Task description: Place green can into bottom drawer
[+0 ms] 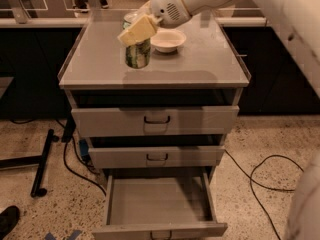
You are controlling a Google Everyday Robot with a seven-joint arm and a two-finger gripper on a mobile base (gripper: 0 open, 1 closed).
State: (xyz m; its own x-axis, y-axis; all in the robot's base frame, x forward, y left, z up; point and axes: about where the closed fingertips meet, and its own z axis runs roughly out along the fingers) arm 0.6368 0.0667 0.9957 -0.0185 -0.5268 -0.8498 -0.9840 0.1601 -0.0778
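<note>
The green can point(137, 55) is held upright above the middle of the grey cabinet top point(210, 66), just left of a white bowl. My gripper point(135, 29) comes in from the upper right and is shut on the can's upper part; one pale yellow finger point(136, 31) crosses its front and the other is hidden behind the can. The can hangs clear of the top. The bottom drawer point(157, 204) is pulled out far below, its flat grey inside bare, its handle at the frame's lower edge.
The white bowl point(168, 39) sits right of the can. The top drawer point(156, 120) and middle drawer point(156, 156) stick out slightly. My arm point(280, 14) fills the upper right. Cables point(265, 176) and a black stand leg point(42, 164) lie on the floor.
</note>
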